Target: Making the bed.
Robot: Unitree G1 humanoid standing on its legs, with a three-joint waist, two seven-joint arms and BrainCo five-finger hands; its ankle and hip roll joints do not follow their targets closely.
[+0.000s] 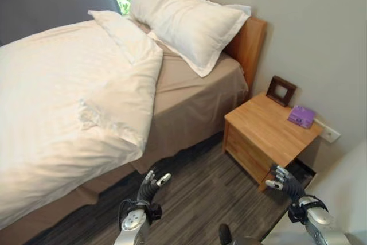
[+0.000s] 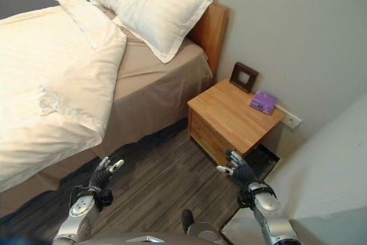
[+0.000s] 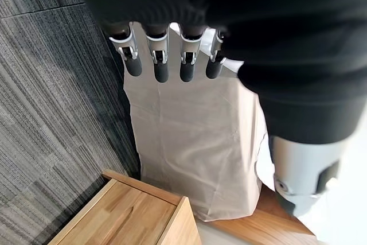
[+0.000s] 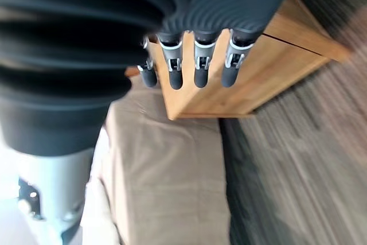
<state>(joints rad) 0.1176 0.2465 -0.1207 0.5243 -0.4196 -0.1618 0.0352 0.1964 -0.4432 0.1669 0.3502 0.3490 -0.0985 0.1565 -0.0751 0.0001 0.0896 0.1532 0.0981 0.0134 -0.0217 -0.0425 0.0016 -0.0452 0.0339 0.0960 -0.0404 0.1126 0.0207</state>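
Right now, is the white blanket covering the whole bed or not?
Not the whole bed. The white duvet is bunched toward one side, leaving the tan sheet bare beside it, below the pillows.

Before me, a bed [image 1: 189,107] with a tan sheet carries a white duvet [image 1: 69,96] at nine o'clock and pillows [image 1: 183,21] at twelve. At three o'clock, my wooden nightstand [image 1: 258,136] holds a picture frame [image 1: 281,90] and a purple packet [image 1: 301,116].

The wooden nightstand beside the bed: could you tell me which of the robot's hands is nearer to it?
The right. The right hand hovers open just off the front corner of the nightstand. The left hand hangs open over the floor near the bed, farther away.
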